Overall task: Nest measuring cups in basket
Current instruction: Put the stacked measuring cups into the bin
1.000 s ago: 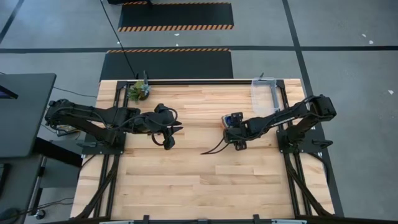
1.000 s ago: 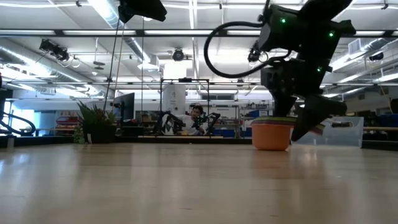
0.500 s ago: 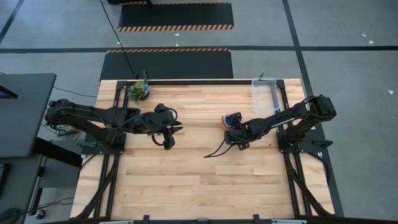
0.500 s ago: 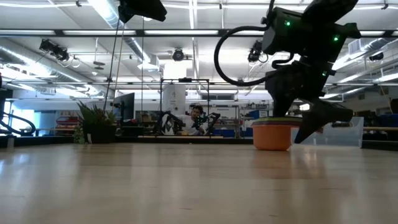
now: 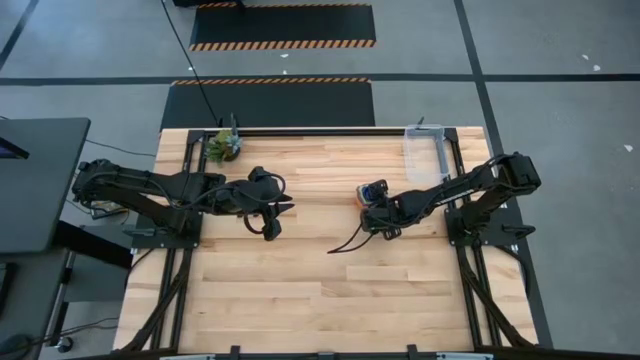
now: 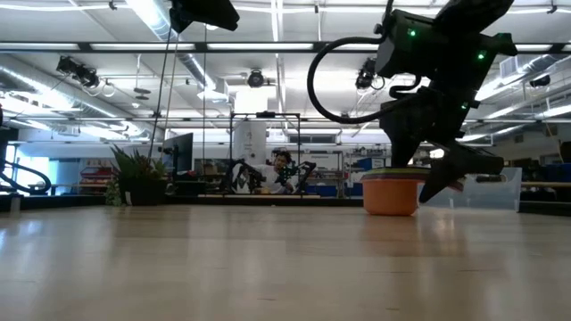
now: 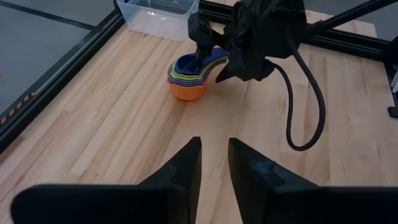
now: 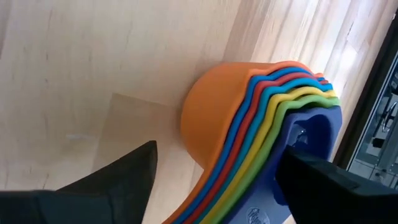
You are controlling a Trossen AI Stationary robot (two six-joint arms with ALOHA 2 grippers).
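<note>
Your right gripper (image 7: 208, 56) straddles the nested stack of coloured plastic measuring cups (image 7: 188, 78), orange outermost and dark blue innermost, which sits on the wooden table (image 5: 300, 270). Its jaws are spread, one finger inside the blue bowl, one outside; you probably aren't gripping yet. The handles point to the right. The clear rectangular plastic basket (image 5: 424, 150) lies well beyond. Your left gripper (image 7: 213, 163) waits far off, part open and empty.

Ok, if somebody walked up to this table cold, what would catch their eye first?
Most likely the bright stack of nested measuring cups, orange on the outside and dark blue innermost, standing on the wooden table right of centre. The right gripper hangs over it, one finger reaching into the blue cup and the other outside by the handles. Beyond it the clear basket sits at the far right corner, with nothing visible inside.
</note>
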